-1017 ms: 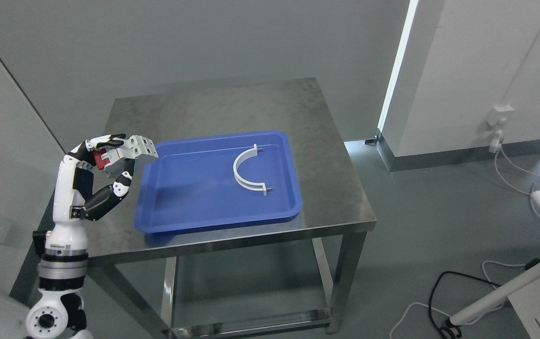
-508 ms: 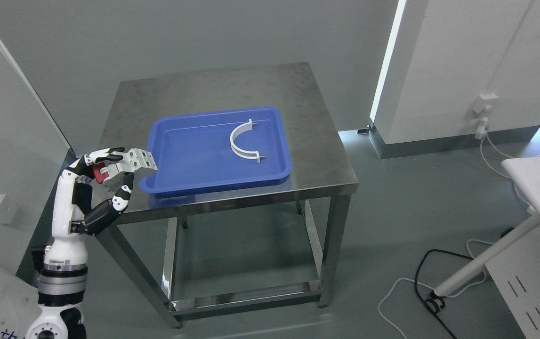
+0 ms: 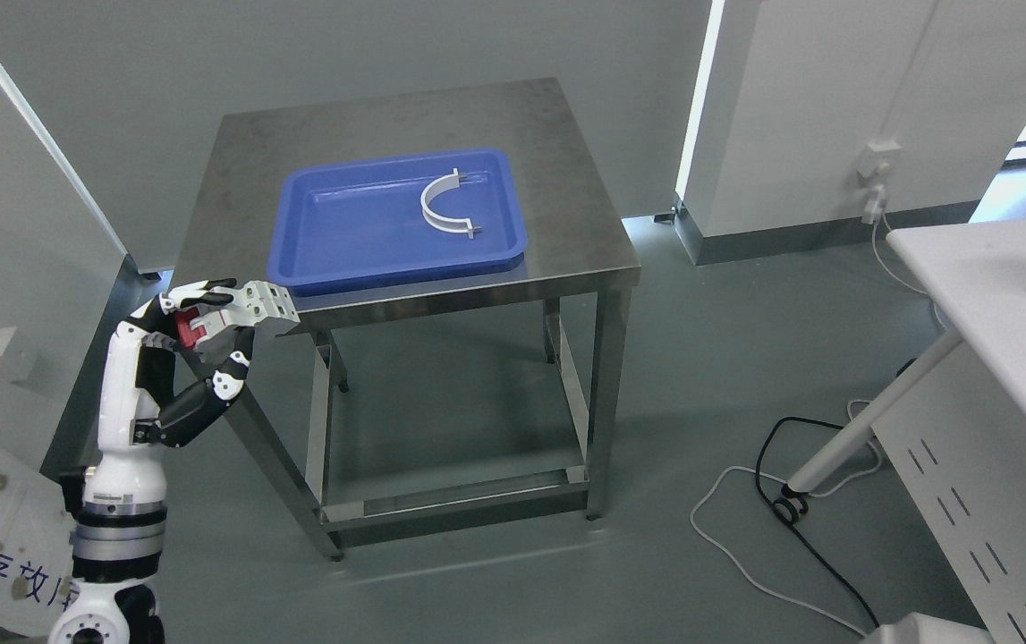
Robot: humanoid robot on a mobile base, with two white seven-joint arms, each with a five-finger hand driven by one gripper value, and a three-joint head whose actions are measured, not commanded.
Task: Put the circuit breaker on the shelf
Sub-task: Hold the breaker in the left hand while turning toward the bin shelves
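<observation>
- Carrying phase, I'd say: my left hand (image 3: 208,322) is raised at the lower left with its fingers wrapped around the circuit breaker (image 3: 240,307), so the pickup is done and the drop-off isn't. No right hand in view.
- Up and to the right of the hand is the steel table (image 3: 566,179), the biggest thing around, with the hand in front of its near left corner.
- A white desk (image 3: 996,295) sits way off to the hand's right, at the edge of view.
- On the table, just above and right of the hand, is the blue tray (image 3: 343,224), with a white curved bracket (image 3: 443,204) lying in its far right part.
- Breaker is the small one: pale grey body with a red end tucked against the palm. Its long axis runs roughly level, grey end sticking out to the right past the fingertips, toward the table corner.
- Can't see any shelf from here, so my guess is the next move means turning or driving the base until one shows up, keeping the grip firm since most of the body hangs out of the hand.
</observation>
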